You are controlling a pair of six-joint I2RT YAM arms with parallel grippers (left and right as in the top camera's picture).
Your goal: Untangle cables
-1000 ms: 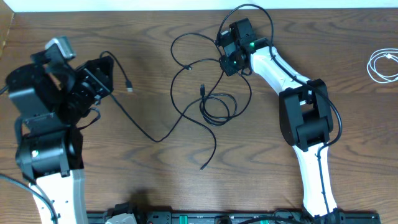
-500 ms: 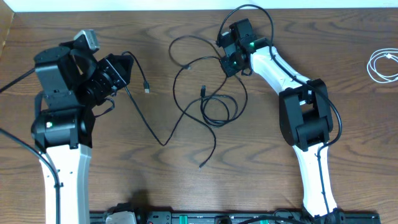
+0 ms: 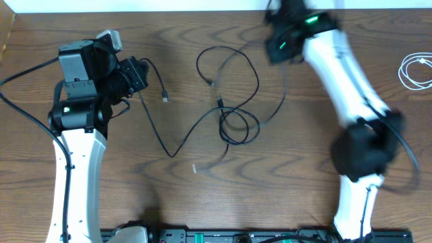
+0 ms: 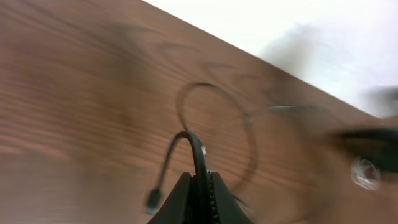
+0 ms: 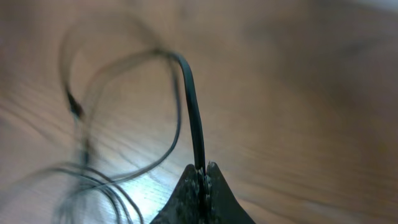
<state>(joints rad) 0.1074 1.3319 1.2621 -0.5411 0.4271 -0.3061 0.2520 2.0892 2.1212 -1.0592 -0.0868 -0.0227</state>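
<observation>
The left end effector (image 3: 140,73) is closed tight on a black cable (image 3: 171,153) near one of its ends. A short tail arches out of the grip, and its small plug (image 3: 165,98) hangs just beside the fingers. In the left wrist view the fingers (image 4: 180,194) are pressed together, with that cable (image 4: 200,158) rising from between them and curling over to the left. From the grip the cable runs down across the wooden surface (image 3: 135,196), bends, and climbs back to a knot of loops (image 3: 228,116) lying at the middle of the surface. The right end effector (image 3: 278,46) is blurred in the overhead view and sits near the far edge. The right wrist view shows its fingers (image 5: 186,193) shut on a second black cable (image 5: 196,118), which stands up from between them and arcs away to the left. In the overhead view this cable (image 3: 283,88) drops from the grip toward the same loops, so the two black cables are joined in one tangle between the arms. A white cable (image 3: 402,73) lies coiled by itself at the far right edge, well apart from the tangle.
</observation>
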